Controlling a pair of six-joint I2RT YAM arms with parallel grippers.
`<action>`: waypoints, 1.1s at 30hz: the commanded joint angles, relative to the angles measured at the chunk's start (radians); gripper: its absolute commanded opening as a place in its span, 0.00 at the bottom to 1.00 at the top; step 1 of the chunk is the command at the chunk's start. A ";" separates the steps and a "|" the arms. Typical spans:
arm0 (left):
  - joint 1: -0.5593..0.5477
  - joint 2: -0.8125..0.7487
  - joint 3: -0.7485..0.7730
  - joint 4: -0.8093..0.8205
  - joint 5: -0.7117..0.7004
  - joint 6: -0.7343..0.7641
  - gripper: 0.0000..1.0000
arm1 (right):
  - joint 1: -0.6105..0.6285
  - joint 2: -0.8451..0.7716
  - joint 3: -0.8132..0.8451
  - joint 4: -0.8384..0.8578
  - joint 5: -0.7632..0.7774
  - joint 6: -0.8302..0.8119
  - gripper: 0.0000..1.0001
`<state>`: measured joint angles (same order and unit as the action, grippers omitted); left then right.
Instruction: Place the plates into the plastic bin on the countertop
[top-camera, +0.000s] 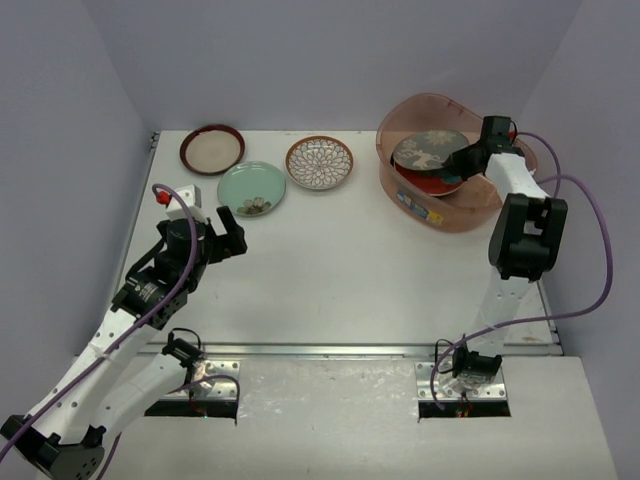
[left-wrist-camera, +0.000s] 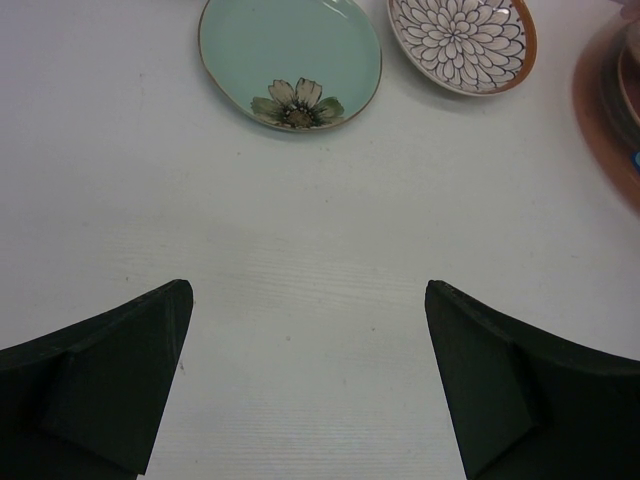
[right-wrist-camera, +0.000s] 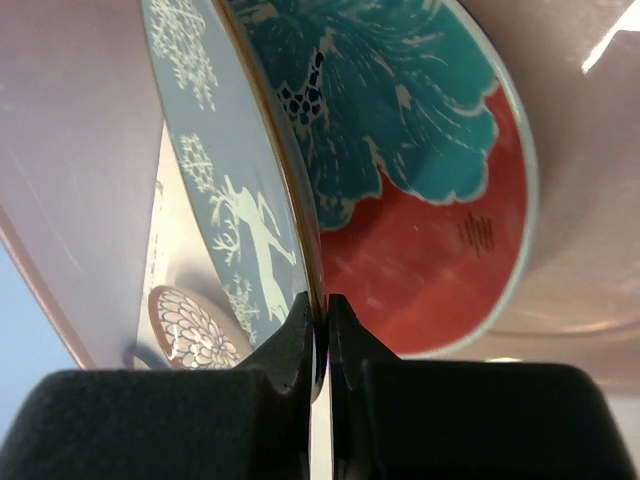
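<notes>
The pinkish translucent plastic bin (top-camera: 470, 215) stands at the back right of the white countertop (top-camera: 340, 270). My right gripper (top-camera: 465, 157) is inside it, shut on the rim of the grey deer plate (top-camera: 428, 150), holding it tilted above the red-and-teal floral plate (top-camera: 425, 184). In the right wrist view the deer plate (right-wrist-camera: 235, 190) is pinched between the fingers (right-wrist-camera: 300, 330), with the red-and-teal plate (right-wrist-camera: 420, 200) behind. The mint green plate (top-camera: 251, 188), brown lattice plate (top-camera: 319, 162) and dark-rimmed cream plate (top-camera: 212, 148) lie at the back left. My left gripper (top-camera: 228, 228) is open and empty, just short of the mint plate (left-wrist-camera: 290, 62).
The lattice plate (left-wrist-camera: 462, 42) and the bin's edge (left-wrist-camera: 605, 110) show in the left wrist view. Purple walls close in the back and both sides. A metal rail (top-camera: 340, 349) runs along the front edge. Purple cables loop beside both arms.
</notes>
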<state>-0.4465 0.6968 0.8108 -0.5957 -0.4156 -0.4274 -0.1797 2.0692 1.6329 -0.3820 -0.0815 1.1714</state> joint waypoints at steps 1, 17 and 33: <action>-0.014 -0.005 0.001 0.028 -0.008 -0.007 1.00 | -0.019 -0.103 -0.041 0.019 0.068 -0.047 0.00; -0.013 0.051 0.045 -0.003 0.003 -0.052 1.00 | -0.029 -0.006 0.072 -0.099 -0.129 -0.144 0.71; -0.012 0.087 0.064 -0.009 -0.023 -0.127 1.00 | 0.019 -0.072 0.257 -0.220 -0.138 -0.241 0.79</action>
<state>-0.4465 0.7755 0.8307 -0.6359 -0.3863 -0.5117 -0.1999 2.1895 1.8616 -0.6511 -0.2423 0.9829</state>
